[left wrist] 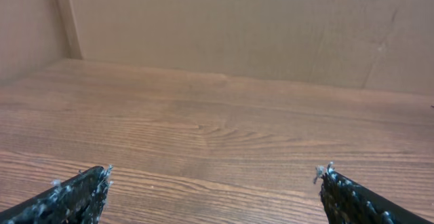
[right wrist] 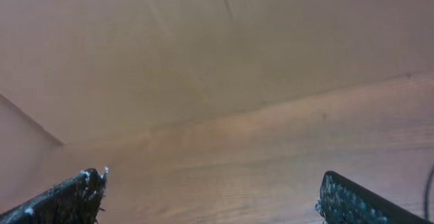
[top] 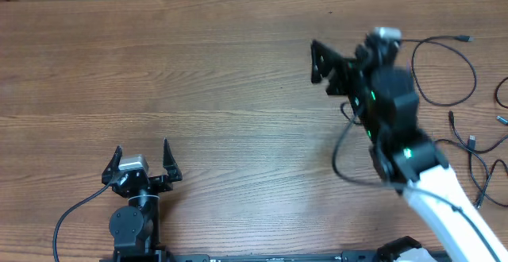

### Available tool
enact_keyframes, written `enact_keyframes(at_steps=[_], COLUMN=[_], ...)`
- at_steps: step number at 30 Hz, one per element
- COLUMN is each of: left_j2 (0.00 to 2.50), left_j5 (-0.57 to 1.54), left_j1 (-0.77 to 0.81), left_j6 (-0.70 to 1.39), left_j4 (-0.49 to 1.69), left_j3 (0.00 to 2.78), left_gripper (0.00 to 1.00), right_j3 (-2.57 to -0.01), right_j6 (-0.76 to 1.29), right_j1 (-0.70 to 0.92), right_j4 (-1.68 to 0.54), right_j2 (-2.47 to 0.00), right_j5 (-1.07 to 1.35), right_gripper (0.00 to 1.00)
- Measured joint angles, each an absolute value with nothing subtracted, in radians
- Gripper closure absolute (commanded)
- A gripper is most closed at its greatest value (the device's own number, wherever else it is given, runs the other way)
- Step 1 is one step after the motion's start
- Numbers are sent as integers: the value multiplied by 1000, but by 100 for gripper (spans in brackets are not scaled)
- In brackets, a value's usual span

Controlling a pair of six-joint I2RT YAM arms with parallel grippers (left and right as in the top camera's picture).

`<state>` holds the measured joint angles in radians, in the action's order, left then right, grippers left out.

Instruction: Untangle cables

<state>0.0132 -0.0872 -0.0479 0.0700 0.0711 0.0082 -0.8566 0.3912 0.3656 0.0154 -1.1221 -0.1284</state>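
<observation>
The cables lie on the wooden table at the far right of the overhead view. One thin black cord (top: 452,75) forms a loop with a small plug at its end. Other cords (top: 479,160) lie tangled near the right edge. My right gripper (top: 315,61) is open and empty above bare table, to the left of the cables. The right wrist view shows its jaws (right wrist: 213,176) wide apart with nothing between them. My left gripper (top: 143,152) is open and empty at the front left, far from the cables, and its jaws (left wrist: 215,173) frame only bare wood.
A thin black cord (top: 340,152) curves under the right arm; I cannot tell whether it is a cable or arm wiring. A brown wall (left wrist: 237,27) stands behind the table's far edge. The wooden tabletop (top: 222,95) spans the view.
</observation>
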Motion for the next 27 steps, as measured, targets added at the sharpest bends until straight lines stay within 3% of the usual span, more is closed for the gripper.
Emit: enact_keyframes(at_steps=[6,12,27], left_j2=[13,13,13], left_j5=[-88,-88,-87], left_j1=[-48,-48,-48], left_j6=[70,70,70], left_j4=[71,71,72], left_j3=[8,8,8], left_gripper=[1,0,0], right_j3=[-539,-276,-22], right_j6=[391,391,391], right_j1=[318,240,120], right_j4=[318,465,331], right_j2=[-879,-641,-287], right_j5=[-131,-93,-29], right_gripper=[0,0,0])
